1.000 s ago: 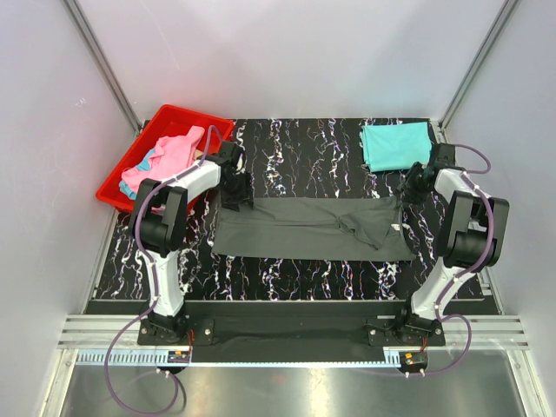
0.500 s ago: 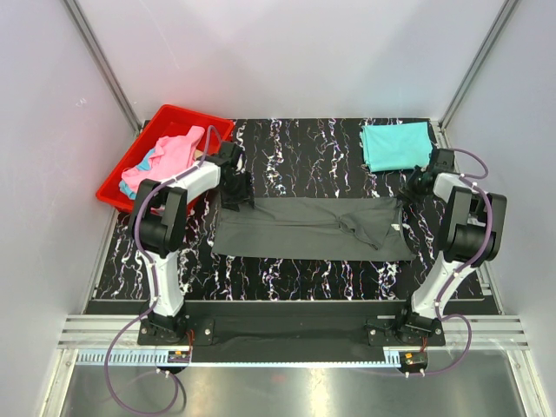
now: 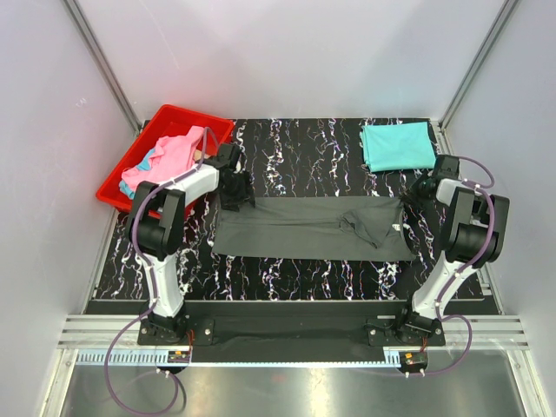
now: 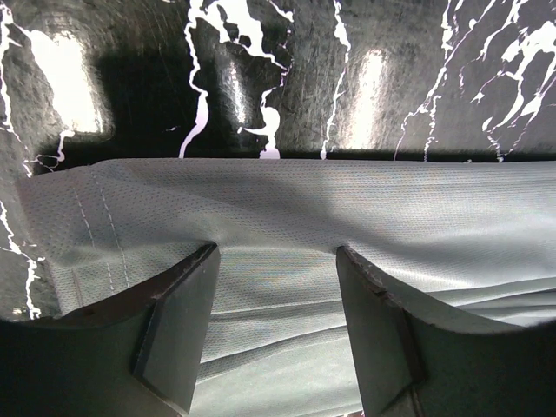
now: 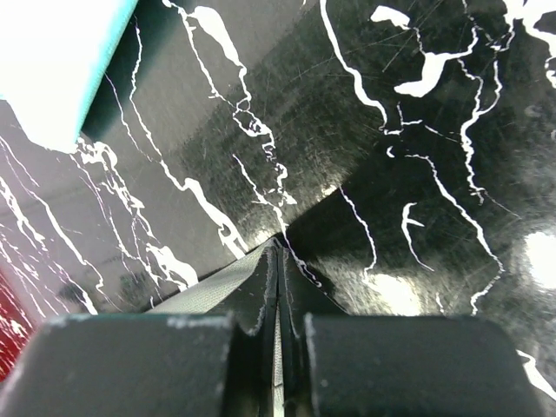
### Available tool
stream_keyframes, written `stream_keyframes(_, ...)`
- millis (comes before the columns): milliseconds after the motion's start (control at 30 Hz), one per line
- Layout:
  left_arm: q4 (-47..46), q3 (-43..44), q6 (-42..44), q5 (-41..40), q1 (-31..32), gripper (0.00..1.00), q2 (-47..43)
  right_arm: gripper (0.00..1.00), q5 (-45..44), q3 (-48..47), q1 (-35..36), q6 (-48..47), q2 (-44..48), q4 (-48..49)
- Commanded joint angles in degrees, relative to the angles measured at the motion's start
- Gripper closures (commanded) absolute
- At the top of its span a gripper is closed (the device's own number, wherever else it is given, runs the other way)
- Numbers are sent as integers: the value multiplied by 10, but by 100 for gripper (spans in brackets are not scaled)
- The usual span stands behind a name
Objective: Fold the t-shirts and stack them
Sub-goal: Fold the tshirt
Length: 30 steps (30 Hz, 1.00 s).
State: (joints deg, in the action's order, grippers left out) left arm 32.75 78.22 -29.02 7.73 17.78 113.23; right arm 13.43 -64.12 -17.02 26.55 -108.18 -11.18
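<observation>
A dark charcoal t-shirt [image 3: 304,228] lies spread flat across the middle of the table. My left gripper [image 3: 235,196] is open at its far left corner. In the left wrist view the gripper [image 4: 276,252] has both fingers [image 4: 178,321] pressed down on the grey cloth [image 4: 287,208]. My right gripper [image 3: 414,195] is shut at the shirt's far right corner. In the right wrist view the gripper [image 5: 278,252] pinches a thin edge of grey cloth [image 5: 208,291]. A folded teal t-shirt [image 3: 397,145] lies at the far right and also shows in the right wrist view [image 5: 52,61].
A red bin [image 3: 117,195] stands at the far left and holds a pink t-shirt [image 3: 174,149] over a light blue one. Grey walls close in both sides and the back. The table is black marble pattern [image 3: 295,143].
My right gripper has moved down a little and shut on the shirt corner, and the right arm's elbow has shifted. The left gripper has barely moved.
</observation>
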Motion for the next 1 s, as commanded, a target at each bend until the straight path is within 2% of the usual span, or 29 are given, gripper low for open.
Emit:
stream_keyframes(0,-4,-29,-19,-25,-3,36,3,100,-10,10,-2,30,16,44)
stream_keyframes(167,6,-18,-25,-35,-4,34,-8,100,-22,0,-2,33,13,50)
stream_keyframes(300,15,-1,-18,-13,-5,33,-34,98,-3,-26,-2,31,6,38)
stream_keyframes(367,34,17,-3,-10,-5,32,-57,89,11,-48,-2,21,10,18)
stream_keyframes(400,45,25,4,-16,-5,32,-64,80,12,-55,-2,18,14,-7)
stream_keyframes(500,82,41,33,-49,-5,33,-93,68,-1,-87,-2,6,29,-86)
stream_keyframes(533,97,41,47,-62,-5,33,-107,58,-11,-102,-2,-2,38,-105)
stream_keyframes(600,101,20,57,-91,-6,34,-122,54,-17,-110,-1,-10,50,-145)
stream_keyframes(700,84,-30,70,-63,-28,41,-145,54,-6,-99,-1,-15,82,-166)
stream_keyframes(767,62,-54,82,-13,-45,45,-154,61,3,-88,0,-15,114,-166)
stream_keyframes(867,38,-84,95,21,-76,49,-150,67,21,-73,5,-14,150,-165)
stream_keyframes(967,21,-86,106,47,-95,50,-123,70,36,-70,22,-22,169,-167)
